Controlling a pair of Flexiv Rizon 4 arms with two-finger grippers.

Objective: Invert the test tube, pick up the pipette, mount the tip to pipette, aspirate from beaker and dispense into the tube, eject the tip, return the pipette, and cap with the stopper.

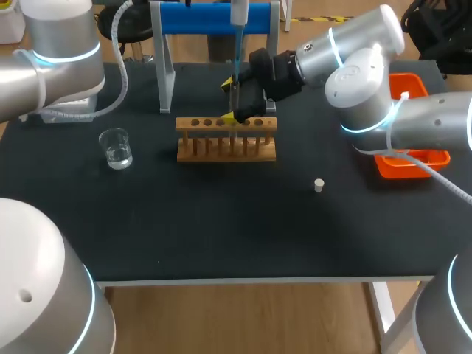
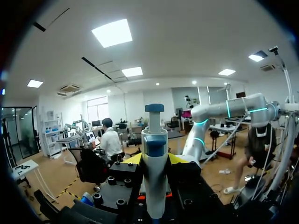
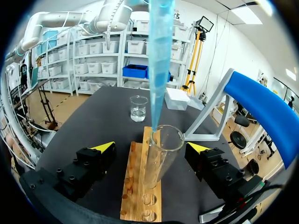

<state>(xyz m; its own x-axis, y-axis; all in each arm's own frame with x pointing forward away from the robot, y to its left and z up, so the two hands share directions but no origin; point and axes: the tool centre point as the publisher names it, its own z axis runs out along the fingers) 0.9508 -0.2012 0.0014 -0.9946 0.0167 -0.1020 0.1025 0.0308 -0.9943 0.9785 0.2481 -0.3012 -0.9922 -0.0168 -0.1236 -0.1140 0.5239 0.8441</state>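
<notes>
Two hands, one glass tube.
Left hand clamps white pipette; right hand gapes apart around the round tube in wooden rack.

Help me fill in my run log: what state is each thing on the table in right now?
test tube: mouth up in the rack, unstoppered.
pipette: held vertical, plunger end up.
tip: mounted, its end at the test tube's mouth.
beaker: upright, clear liquid inside.
stopper: loose on the table.
left tool: shut on the pipette.
right tool: open around the test tube.
</notes>
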